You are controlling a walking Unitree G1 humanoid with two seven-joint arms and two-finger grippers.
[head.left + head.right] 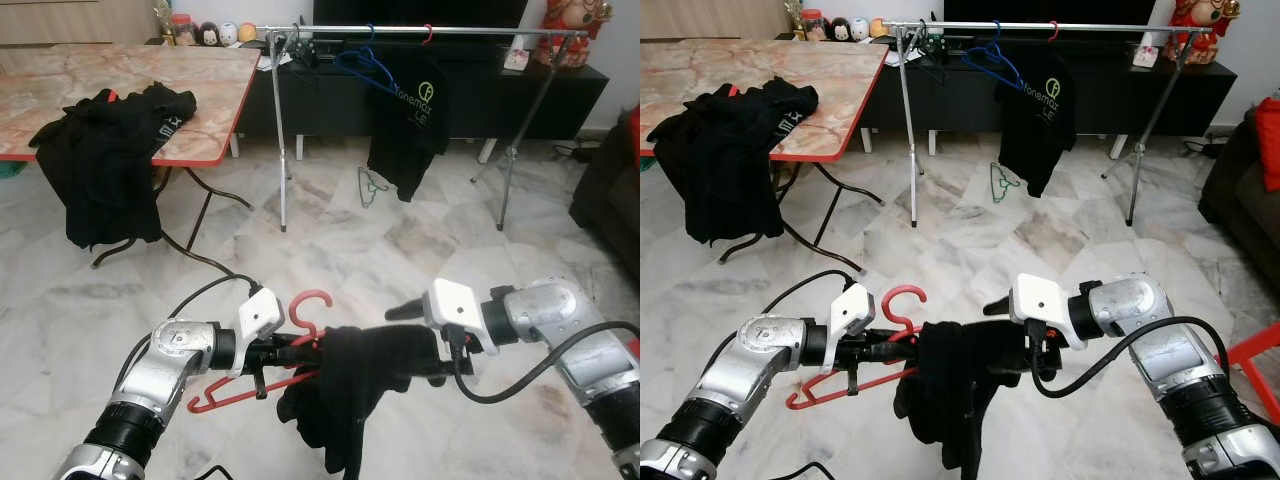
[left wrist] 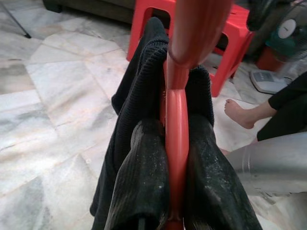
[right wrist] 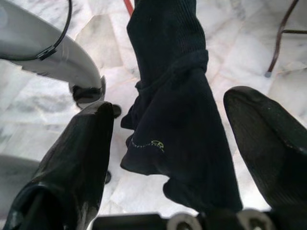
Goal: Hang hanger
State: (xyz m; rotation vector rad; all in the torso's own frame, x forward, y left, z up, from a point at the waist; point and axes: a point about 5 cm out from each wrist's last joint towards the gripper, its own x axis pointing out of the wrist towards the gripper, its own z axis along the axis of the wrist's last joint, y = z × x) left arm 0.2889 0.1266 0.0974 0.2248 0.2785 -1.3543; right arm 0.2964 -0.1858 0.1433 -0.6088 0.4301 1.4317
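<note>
— Where is the hanger?

— The red hanger [image 1: 262,372] sits low in the centre-left of the frame, above the marble floor [image 1: 400,250]. My left gripper [image 2: 175,191] is clenched on its shaft, one finger pressed to each side. Its hook curls upward just past my wrist.

— And the cloth on it?

— A black garment [image 1: 345,400] is draped over the hanger's arm and hangs down at bottom centre. My right gripper [image 3: 172,143] is spread wide, a finger on either side of the fabric, not pinching it.

— Where is the rail?

— The clothes rack [image 1: 420,32] runs across the top of the frame. A black shirt [image 1: 408,125] on a red hanger and an empty blue hanger [image 1: 362,58] hang there. At upper left, the tabletop [image 1: 120,85] carries another dark pile of clothes [image 1: 105,160].
</note>
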